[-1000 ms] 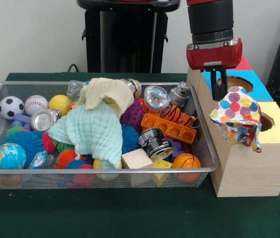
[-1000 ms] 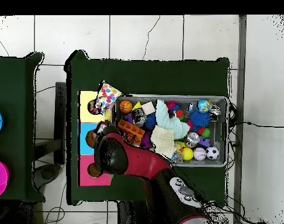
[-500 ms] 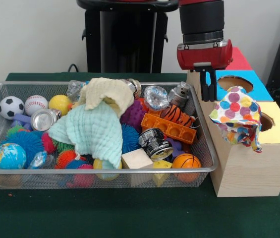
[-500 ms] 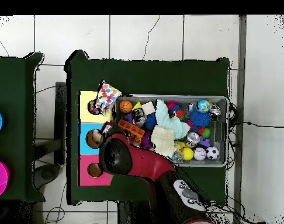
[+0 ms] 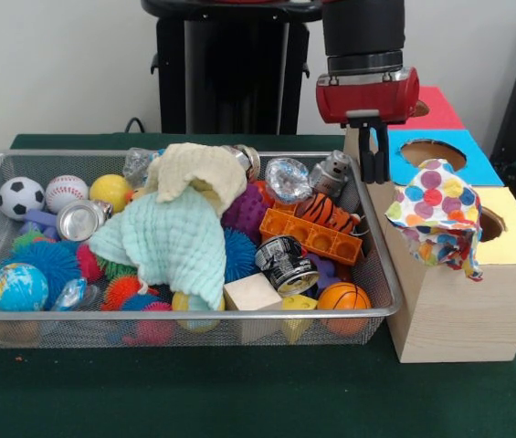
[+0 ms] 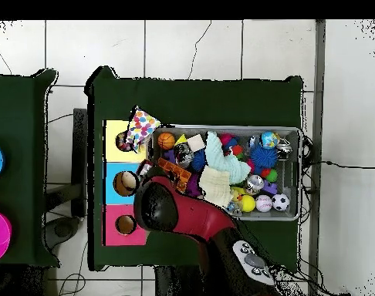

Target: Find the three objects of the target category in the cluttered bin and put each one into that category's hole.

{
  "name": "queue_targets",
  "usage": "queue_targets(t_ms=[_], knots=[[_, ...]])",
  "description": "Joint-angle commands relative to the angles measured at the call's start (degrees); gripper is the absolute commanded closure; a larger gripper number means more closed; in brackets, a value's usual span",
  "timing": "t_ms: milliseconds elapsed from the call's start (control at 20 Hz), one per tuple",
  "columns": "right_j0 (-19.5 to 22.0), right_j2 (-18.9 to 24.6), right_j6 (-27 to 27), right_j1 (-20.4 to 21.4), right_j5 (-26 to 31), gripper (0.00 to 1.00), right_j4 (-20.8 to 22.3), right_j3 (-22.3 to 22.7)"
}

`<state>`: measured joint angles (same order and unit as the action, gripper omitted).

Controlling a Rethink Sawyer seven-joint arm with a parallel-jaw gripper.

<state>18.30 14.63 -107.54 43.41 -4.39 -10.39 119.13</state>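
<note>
The gripper [image 5: 373, 151] hangs empty, jaws close together, over the bin's [image 5: 239, 315] edge by the box. Polka-dot cloth [image 5: 436, 219] drapes over the yellow hole [image 5: 489, 224] – best go next for the mint cloth [image 5: 171, 239] mid-bin, pinching a top fold.

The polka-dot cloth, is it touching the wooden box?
Touching. The front view shows the polka-dot cloth draped over the wooden box at its yellow hole.

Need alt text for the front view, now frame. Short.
A red and black robot claw hangs empty between a wire bin full of balls, cans, blocks and cloths and a wooden box with colored holes. A polka-dot cloth is draped over the box's yellow hole.
</note>
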Motion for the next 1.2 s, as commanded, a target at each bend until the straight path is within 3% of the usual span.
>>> queue_targets(t_ms=[50,350,1200], knots=[[1.98,-0.89,-4.99,1.05,11.26,1.0,-0.89,-5.4],[2.51,-1.58,-3.18,1.29,16.99,1.0,-0.02,-9.16],[5.21,-1.53,1.77,-0.81,22.34,1.0,6.25,-18.04]])
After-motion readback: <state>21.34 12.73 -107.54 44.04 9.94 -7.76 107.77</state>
